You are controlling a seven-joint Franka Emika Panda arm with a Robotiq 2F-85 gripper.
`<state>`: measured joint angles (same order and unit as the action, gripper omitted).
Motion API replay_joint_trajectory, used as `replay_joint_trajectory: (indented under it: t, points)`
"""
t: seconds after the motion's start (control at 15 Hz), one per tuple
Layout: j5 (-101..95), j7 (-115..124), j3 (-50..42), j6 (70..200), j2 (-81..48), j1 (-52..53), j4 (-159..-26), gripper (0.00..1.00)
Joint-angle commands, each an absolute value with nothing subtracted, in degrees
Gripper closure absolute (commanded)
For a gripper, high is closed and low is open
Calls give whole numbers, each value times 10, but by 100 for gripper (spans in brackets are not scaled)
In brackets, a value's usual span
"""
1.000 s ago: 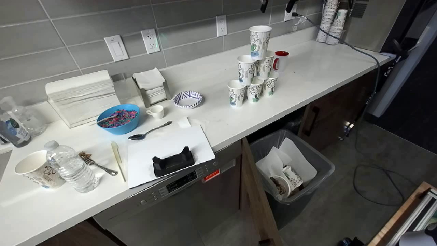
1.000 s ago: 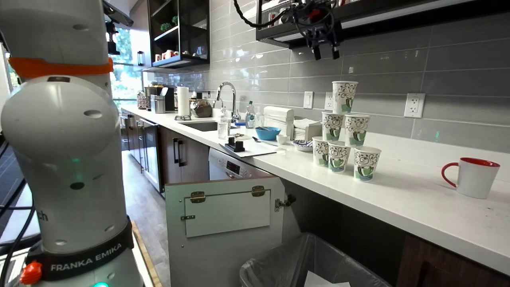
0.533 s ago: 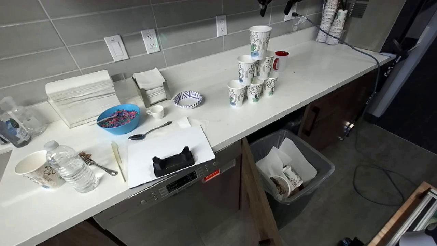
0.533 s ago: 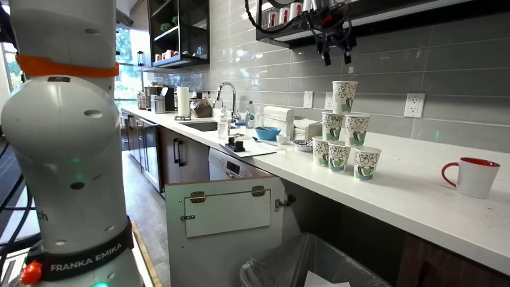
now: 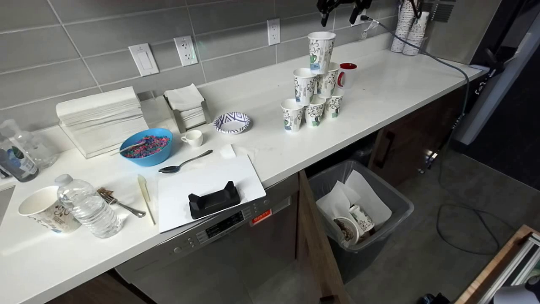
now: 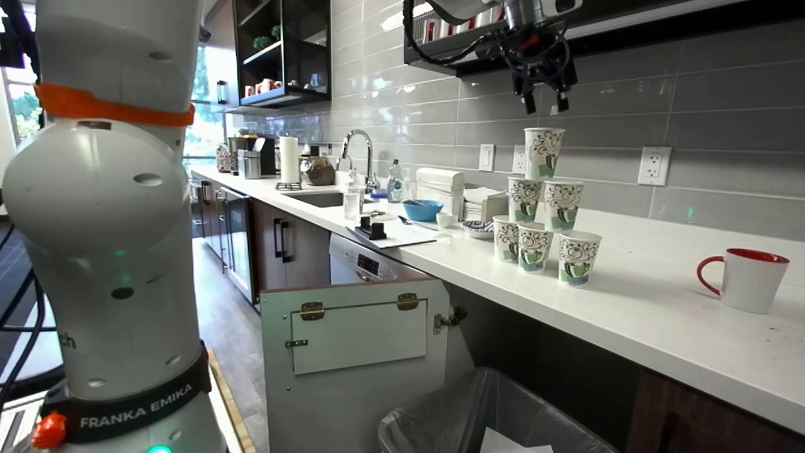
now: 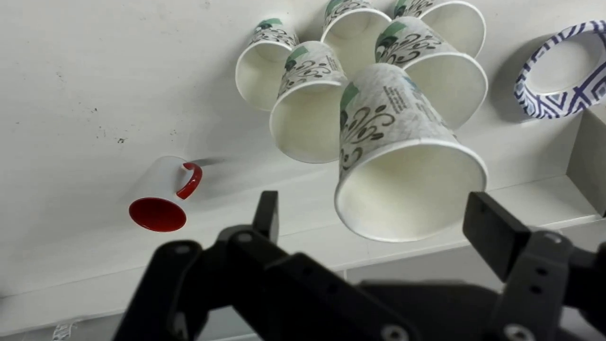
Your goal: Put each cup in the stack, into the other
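— If nesting is the whole job, how far has it got?

— Nowhere, by my reckoning. All six cups (image 6: 563, 206) stand upright in a stack (image 6: 534, 246) built like a pyramid on the tabletop (image 6: 657, 296): three along the bottom, two above them, one at the peak. I can't make out any cup sitting inside another.

— And the fingers (image 7: 494, 232)?

— Spread wide and gripping nothing. They hang towards twelve o'clock from the top cup (image 6: 543, 153) in an exterior view, near its rim but apart from it. In the wrist view its mouth lies in the gap, off towards the finger at three o'clock, so some centring seems due.

— So everything is left?

— Every nesting, I'd say. The top cup looks the natural one to start with: take hold, lift it off, lower it into one of the pair beneath, and so on until they make one column.

— Does the red-lined mug (image 6: 751, 280) at four o'clock from the top cup count?

— I doubt it. It stands well apart and lacks their printed pattern.
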<state>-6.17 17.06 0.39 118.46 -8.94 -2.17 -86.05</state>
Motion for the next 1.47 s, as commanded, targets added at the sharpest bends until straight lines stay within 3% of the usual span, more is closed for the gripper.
replay_joint_trajectory:
  t: [0.0,0.47,0.93,1.33,1.4]
  points:
    - [-70,178,-9,1181,-111,-11,-840,0]
    - [-73,178,-12,1177,-136,-3,-832,0]
    - [-69,186,-19,1179,-153,1,-819,9]
    - [-68,187,-21,1176,-163,3,-805,43]
    - [-69,187,-21,1176,-164,3,-804,40]
